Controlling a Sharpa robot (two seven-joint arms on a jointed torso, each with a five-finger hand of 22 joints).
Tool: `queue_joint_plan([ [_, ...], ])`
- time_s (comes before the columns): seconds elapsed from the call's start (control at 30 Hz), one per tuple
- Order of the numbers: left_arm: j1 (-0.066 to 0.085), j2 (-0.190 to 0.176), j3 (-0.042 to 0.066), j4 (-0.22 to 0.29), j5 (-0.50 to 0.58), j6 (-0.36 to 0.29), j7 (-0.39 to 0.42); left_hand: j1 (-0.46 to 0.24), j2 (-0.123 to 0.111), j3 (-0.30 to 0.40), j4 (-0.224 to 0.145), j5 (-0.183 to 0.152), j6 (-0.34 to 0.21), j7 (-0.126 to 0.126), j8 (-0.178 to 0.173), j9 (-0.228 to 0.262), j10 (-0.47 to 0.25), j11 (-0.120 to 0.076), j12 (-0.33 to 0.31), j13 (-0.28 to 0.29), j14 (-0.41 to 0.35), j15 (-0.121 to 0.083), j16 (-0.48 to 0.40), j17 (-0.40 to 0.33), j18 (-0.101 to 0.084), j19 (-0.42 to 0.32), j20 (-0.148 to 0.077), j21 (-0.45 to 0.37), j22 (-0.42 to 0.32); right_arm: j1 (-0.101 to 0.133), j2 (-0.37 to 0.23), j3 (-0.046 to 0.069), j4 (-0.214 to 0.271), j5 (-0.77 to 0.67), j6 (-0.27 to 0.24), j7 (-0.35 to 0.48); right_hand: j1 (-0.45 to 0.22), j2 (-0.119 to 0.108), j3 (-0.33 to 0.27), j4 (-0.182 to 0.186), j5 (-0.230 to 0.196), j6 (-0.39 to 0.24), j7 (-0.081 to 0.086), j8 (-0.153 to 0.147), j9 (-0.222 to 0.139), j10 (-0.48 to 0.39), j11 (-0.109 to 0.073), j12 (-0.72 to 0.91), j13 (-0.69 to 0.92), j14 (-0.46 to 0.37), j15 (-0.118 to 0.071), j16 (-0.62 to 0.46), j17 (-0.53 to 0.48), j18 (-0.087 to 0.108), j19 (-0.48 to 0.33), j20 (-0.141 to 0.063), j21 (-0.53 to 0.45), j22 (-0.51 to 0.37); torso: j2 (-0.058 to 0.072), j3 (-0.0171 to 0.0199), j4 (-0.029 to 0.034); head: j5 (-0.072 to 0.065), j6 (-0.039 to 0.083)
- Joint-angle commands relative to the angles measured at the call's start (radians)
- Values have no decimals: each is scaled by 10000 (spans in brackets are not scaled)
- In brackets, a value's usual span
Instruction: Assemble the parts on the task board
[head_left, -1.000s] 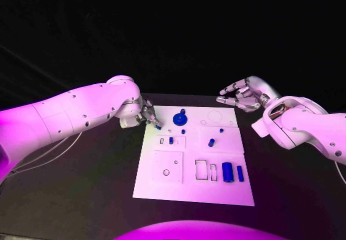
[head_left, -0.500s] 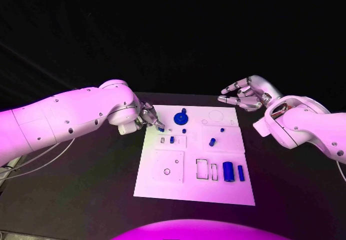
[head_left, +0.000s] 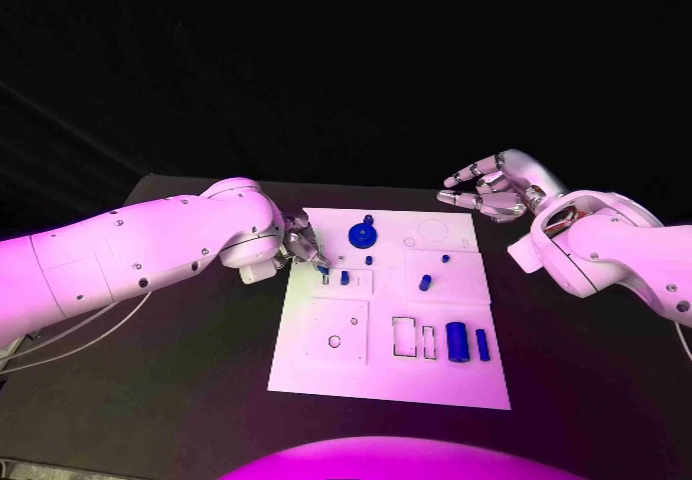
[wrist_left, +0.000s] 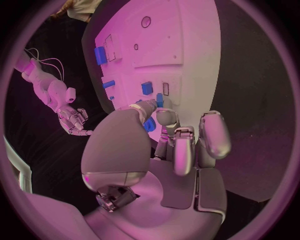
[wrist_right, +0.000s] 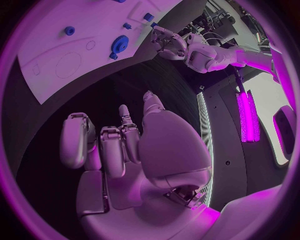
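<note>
Left hand (head_left: 300, 243) is advancing nearer along the task board (head_left: 389, 385), carrying a small blue part (wrist_left: 149, 124).
Fingers are pinching it above the left-side slots; seating it there is likely next, needing careful alignment. Right hand (head_left: 488, 190) is hovering spread beyond the board's far right corner, over the worktop (head_left: 173, 400).

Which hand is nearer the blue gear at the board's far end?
Left. The left hand sits at the task board's left edge, just beside the blue gear; the right hand hovers off the board's far right corner, farther away.
</note>
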Motion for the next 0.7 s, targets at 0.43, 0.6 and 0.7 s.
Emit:
queue_joint_plan([
  [0.43, -161, 98, -3, 128, -947, 495, -104, -36, -122, 1323, -1216, 63, 239, -154, 52, 116, 142, -24, 108, 86, 999, -76, 67, 2571, -89, 73, 7, 72, 40, -13, -9, 0, 26, -51, 111, 63, -68, 64, -35, -20, 33, 8, -41, 43, 2, 6, -63, -7, 1130, 837, -80, -39, 1819, 56, -37, -53, -58, 341, -2, 10, -7, 1, -24],
  [0.6, -170, 124, -4, 126, -993, 573, -135, -50, -130, 1338, -1222, 63, 244, -156, 58, 121, 153, -27, 122, 106, 999, -78, 67, 2571, -92, 80, 5, 80, 56, -13, -11, 0, 30, -48, 112, 64, -68, 64, -35, -20, 33, 8, -41, 43, 2, 6, -63, -7, 1130, 837, -80, -39, 1819, 56, -37, -53, -58, 341, 1, 10, -1, -12, -22],
  [0.7, -175, 142, -4, 121, -1013, 595, -148, -50, -130, 1338, -1222, 63, 244, -156, 58, 121, 153, -27, 122, 106, 999, -78, 67, 2571, -92, 80, 5, 80, 56, -13, -11, 0, 34, -46, 114, 65, -68, 64, -35, -20, 33, 8, -41, 43, 2, 6, -63, -7, 1130, 837, -80, -39, 1819, 56, -37, -53, -58, 341, 1, 10, 0, -11, -25],
])
